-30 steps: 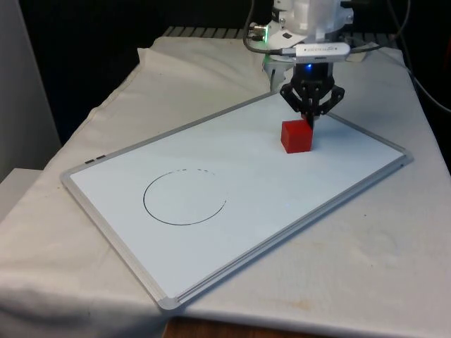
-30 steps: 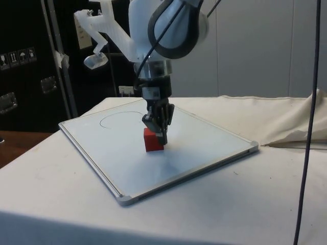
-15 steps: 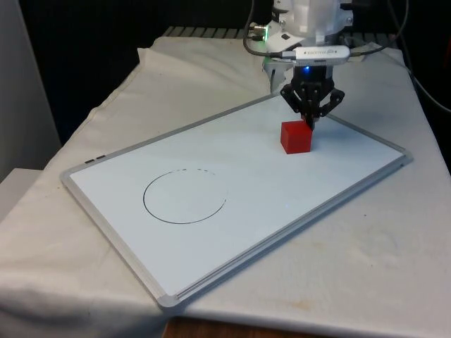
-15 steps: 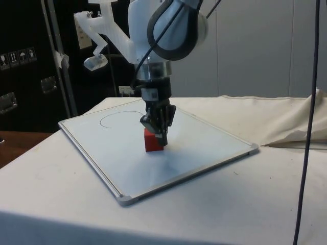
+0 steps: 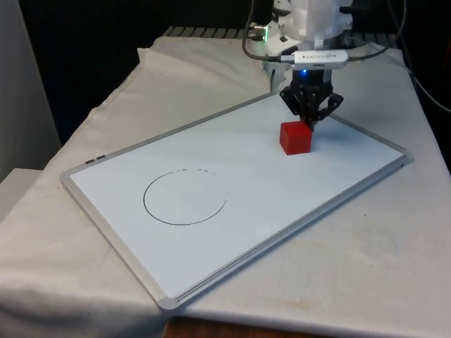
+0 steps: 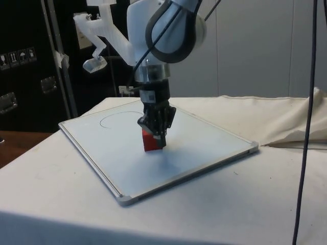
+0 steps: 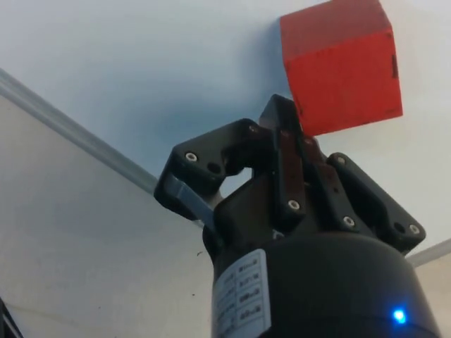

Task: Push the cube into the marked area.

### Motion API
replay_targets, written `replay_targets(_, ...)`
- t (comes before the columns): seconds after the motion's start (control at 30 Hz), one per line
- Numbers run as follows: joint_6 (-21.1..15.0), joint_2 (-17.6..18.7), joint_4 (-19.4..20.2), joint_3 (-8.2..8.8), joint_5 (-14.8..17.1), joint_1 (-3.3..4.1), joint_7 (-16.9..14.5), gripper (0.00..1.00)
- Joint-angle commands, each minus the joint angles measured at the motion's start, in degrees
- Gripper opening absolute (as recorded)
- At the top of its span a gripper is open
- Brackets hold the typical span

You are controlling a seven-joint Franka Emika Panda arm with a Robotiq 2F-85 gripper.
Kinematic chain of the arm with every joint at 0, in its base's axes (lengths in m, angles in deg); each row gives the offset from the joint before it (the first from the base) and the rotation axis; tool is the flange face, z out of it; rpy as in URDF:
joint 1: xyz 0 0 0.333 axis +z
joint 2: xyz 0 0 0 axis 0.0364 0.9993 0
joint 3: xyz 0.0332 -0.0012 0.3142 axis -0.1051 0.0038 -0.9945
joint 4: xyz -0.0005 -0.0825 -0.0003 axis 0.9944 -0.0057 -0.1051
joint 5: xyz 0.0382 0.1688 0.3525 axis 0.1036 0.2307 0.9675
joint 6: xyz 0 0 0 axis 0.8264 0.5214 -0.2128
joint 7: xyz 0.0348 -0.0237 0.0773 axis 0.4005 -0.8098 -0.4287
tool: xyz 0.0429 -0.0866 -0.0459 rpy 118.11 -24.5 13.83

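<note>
Front view: we are finding the red cube (image 5: pixel 295 137) right of centre on the whiteboard (image 5: pixel 141 169), well apart from the drawn circle (image 5: pixel 184 196) at lower left.

Side view: the end effector (image 6: pixel 156 131) is pressing at its rear face to shove.

Wrist view: fingers (image 7: pixel 285 151) are sitting clenched together, grasping nothing.

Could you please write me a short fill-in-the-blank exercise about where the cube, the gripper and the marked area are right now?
1. The cube is coloured ____.
2. The marked area is drawn on the whiteboard as a ____.
3. The cube lies ____ the marked area.
4. The gripper stands at the side of the cube that faces ____ from the marked area.

Missing words: red; circle; outside; away
</note>
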Motion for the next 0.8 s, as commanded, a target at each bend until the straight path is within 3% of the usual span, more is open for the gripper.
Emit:
replay_targets(0.0, -0.11, 0.46, -0.46, 0.34, -0.23, 0.06, 0.52, 0.00)
replay_targets(0.53, 0.63, 2.92, -3.90, 2.64, 0.00, -0.17, 1.09, 0.00)
replay_targets(0.77, 0.34, 2.46, -3.90, 2.29, 0.52, -0.17, 3.15, 0.00)
